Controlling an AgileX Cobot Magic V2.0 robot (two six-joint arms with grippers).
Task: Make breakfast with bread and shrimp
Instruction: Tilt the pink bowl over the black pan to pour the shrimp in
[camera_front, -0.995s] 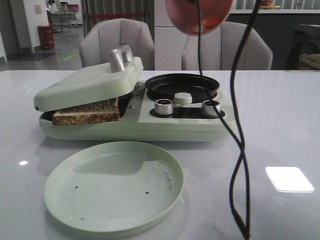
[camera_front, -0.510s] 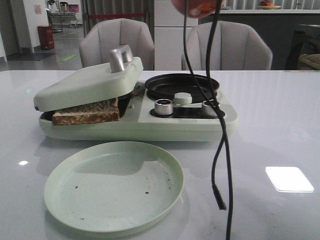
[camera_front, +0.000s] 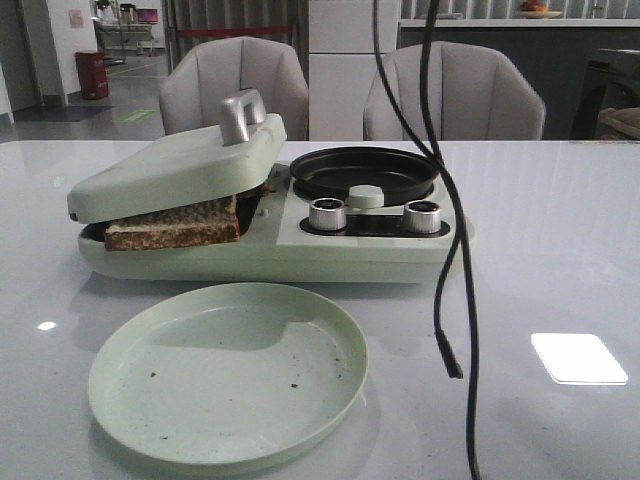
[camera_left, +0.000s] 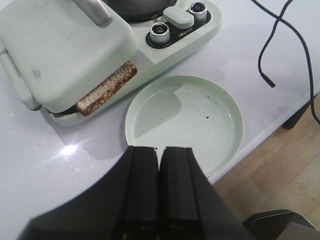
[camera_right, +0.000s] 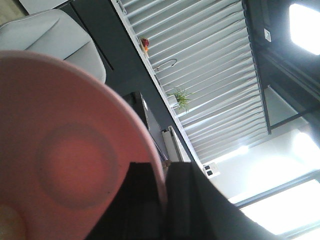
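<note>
One bread slice (camera_front: 175, 225) lies in the pale green breakfast maker (camera_front: 360, 245), under its half-lowered lid (camera_front: 170, 165). Its crust edge also shows in the left wrist view (camera_left: 107, 87). I see no second slice. The black pan (camera_front: 362, 170) sits on the maker's right side. I cannot make out the shrimp. My left gripper (camera_left: 159, 150) is shut and empty, above the table by the green plate (camera_left: 185, 117). My right gripper (camera_right: 164, 167) is shut on the rim of a pink bowl (camera_right: 60, 125), held high and out of the front view.
The round green plate (camera_front: 228, 370), with dark crumbs on it, lies in front of the maker. Two silver knobs (camera_front: 327, 213) (camera_front: 422, 215) face forward. Black cables (camera_front: 450, 250) hang down at centre right. The table's edge (camera_left: 280, 120) is near the plate. Two chairs stand behind.
The pink bowl has risen out of the top of the front view. The hanging cables have swung and shifted. The maker, bread and plate have not moved.
</note>
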